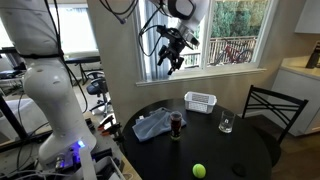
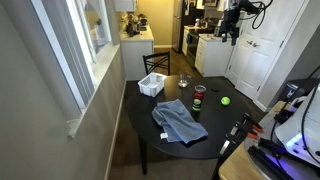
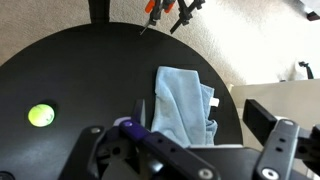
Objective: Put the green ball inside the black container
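High above the bench [image 1: 255, 145], near the window, the tool [image 1: 171, 62] is held with nothing in it. Its jaws are seen spread wide apart in the wrist view, and nothing lies between them. The green ball [image 1: 199, 171] is found on bare dark top close to the bench's edge, well apart from everything else. The partly red container [image 1: 177, 124] stands upright nearer the middle, just beside a crumpled blue cloth [image 1: 152, 125], with its mouth open upward. A white basket [image 1: 200, 101] and a clear glass [image 1: 226, 123] are set farther back and are not concerned in the task.

Nothing of the task is judged done as yet: the ball lies untouched, and a long descent toward it is called for first.

The ball is judged light and slightly yielding, with a cover that should be gripped well if it is felted as its look suggests. Being round and free on a smooth top, it could be sent rolling off the edge by a glancing touch. A hold is best taken from straight above, across the widest part, with one jaw brought down on either side and closed gently. The container looks barely wider than the ball, so a tight fit is expected. Release should be made centred over the mouth, since the cup could be tipped if its rim is struck.
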`<action>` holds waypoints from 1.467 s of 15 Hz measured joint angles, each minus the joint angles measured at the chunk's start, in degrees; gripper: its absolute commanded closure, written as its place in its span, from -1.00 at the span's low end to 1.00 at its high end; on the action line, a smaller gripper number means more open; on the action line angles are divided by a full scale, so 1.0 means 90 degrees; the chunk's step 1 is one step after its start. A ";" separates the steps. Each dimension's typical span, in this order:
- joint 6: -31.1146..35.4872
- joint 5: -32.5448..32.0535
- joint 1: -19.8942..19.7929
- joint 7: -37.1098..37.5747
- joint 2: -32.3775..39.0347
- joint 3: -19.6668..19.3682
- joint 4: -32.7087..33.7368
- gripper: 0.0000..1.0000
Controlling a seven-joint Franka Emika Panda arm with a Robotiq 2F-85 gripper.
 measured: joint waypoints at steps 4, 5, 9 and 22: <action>0.0097 -0.0148 -0.0304 0.0105 0.0827 -0.0023 0.0367 -1.00; 0.0175 -0.0237 -0.0408 0.0185 0.1005 -0.0055 0.0420 -1.00; 0.0593 -0.0406 -0.0908 0.0553 0.1573 -0.0278 0.0518 -1.00; 0.0617 -0.0302 -0.1262 0.1393 0.2063 -0.0183 0.0668 -1.00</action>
